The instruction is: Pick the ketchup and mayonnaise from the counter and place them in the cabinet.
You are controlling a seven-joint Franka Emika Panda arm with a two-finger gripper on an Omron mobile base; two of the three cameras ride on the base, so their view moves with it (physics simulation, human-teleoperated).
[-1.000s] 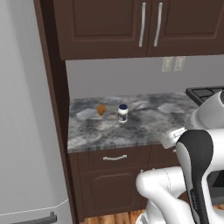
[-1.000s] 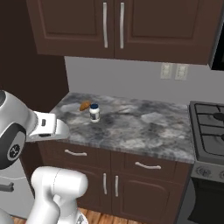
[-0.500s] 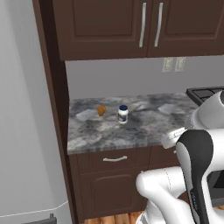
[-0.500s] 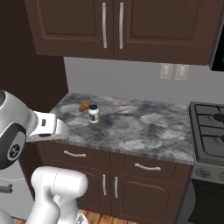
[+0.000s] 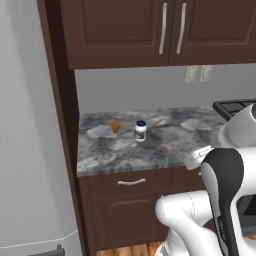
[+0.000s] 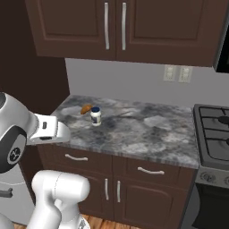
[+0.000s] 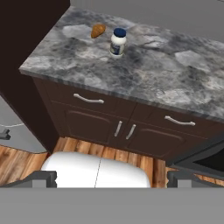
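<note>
On the counter [image 7: 144,70], ketchup [image 7: 98,30] lies just beside mayo jar [image 7: 117,42]; end effector [image 7: 111,179] wide, empty, far back. Risk: approach nudges one into the other.

My two base cameras look forward and down from behind the arm, left and right, sharing the counter [image 5: 150,145]; my hand camera looks down on it from the near side.

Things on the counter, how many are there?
2. A white jar with a dark lid stands near the counter's back left corner; a small orange-brown thing lies just beside it, apart.
</note>
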